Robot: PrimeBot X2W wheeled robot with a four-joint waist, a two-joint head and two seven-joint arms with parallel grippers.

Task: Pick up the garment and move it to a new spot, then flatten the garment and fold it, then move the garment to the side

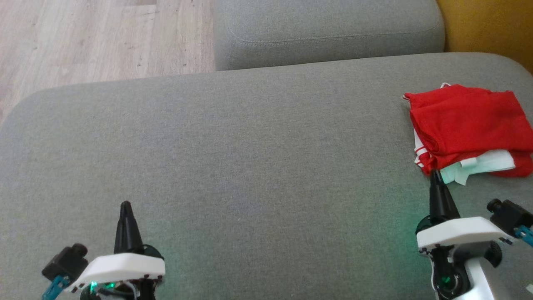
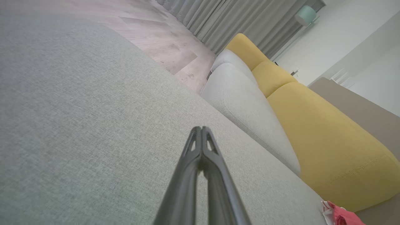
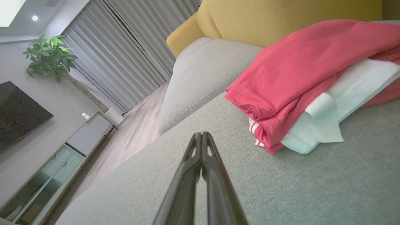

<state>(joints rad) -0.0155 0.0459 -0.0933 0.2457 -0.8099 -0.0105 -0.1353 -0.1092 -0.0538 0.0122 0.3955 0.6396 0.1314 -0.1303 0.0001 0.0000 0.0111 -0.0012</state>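
Your left gripper (image 1: 125, 205), pinched shut and empty, sits over the broad grey fabric seat cushion (image 1: 250, 158), with open room to its right. Your right gripper (image 1: 435, 173), also closed on nothing, points at the near-left corner of the folded red-and-white cloth garment (image 1: 462, 118), which lies lengthwise left-to-right near the cushion's right edge.

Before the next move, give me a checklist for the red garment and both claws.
1. Dark two-fingered left claw shut, holding nothing: ok.
2. Dark two-fingered right claw shut, holding nothing: ok.
3. Folded red and white fabric garment rests on the grey woven seat cushion, toward its right side: ok.
4. Right claw apart from the garment: ok; the right wrist view shows cushion between them.
5. Fold tidy: not ok; a white layer sticks out below the red one.
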